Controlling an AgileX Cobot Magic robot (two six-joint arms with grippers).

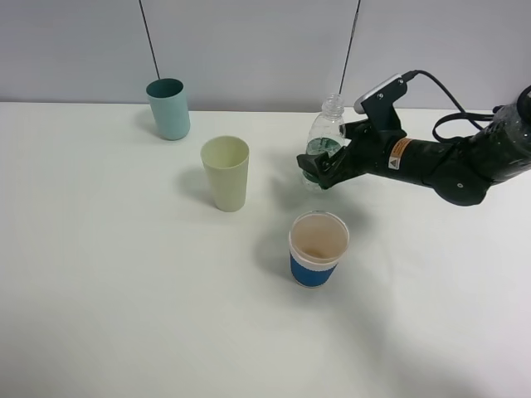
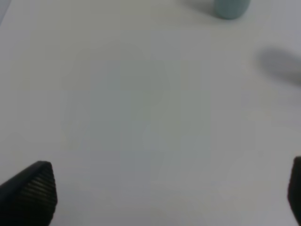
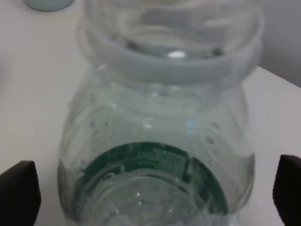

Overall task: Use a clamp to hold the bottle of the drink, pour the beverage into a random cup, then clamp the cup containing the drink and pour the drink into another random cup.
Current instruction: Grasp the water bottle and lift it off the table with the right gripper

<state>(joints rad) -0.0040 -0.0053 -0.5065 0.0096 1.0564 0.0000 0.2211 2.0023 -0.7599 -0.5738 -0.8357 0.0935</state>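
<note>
The clear bottle (image 1: 326, 133) with a green label stands upright and uncapped at the back right of the table. My right gripper (image 1: 318, 170) reaches in from the right at label height, one finger on each side of it. In the right wrist view the bottle (image 3: 155, 141) fills the space between the black fingertips (image 3: 19, 197), with a small gap on each side, so the jaws are open. How much beverage is inside I cannot tell. The pale yellow-green cup (image 1: 226, 172) stands left of the bottle. The blue-banded cup (image 1: 318, 249) stands in front of it. My left gripper (image 2: 162, 193) is open over bare table.
A teal cup (image 1: 168, 109) stands at the back left, and the left wrist view shows the teal cup (image 2: 230, 7) at its edge. The white table (image 1: 124, 290) has bare surface in front and on the left. Two thin dark cables hang against the back wall.
</note>
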